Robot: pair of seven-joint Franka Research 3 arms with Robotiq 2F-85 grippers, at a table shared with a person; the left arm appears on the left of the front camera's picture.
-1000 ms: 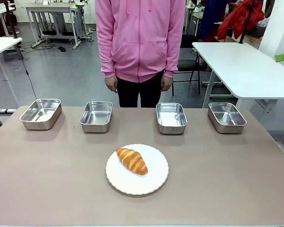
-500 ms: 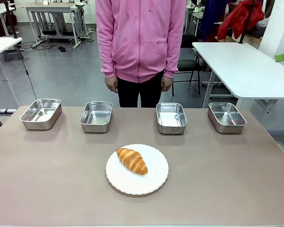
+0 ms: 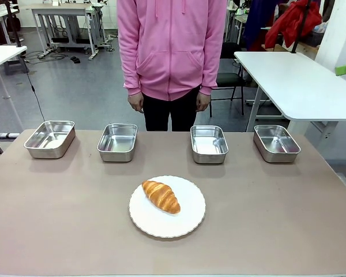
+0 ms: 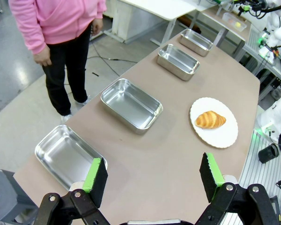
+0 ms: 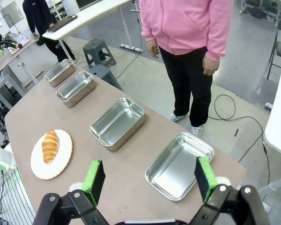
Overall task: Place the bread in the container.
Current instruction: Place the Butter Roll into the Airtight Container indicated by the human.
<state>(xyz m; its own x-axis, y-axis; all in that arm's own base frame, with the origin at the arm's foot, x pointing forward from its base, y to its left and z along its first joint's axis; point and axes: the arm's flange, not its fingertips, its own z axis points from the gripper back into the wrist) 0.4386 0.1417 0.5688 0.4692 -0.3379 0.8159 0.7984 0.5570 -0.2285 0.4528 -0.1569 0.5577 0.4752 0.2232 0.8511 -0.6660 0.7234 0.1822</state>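
Since the person's hands (image 3: 136, 102) hang idle and point at nothing, you have no cue which is the container: leftmost pan (image 3: 49, 138), second pan (image 3: 117, 142), third pan (image 3: 209, 143) and rightmost pan (image 3: 276, 143) stand in a row along the far edge of the table (image 3: 57, 231), all bare, seemingly offered as equal choices. The bread (image 3: 160, 196) lies untouched on the white plate (image 3: 190, 216) mid-table, nearer you than the row and facing the gap between second and third pans, likely staged within either arm's reach. Your left gripper (image 4: 153, 173) and right gripper (image 5: 149, 179) hang high over opposite ends, jaws spread wide on nothing.
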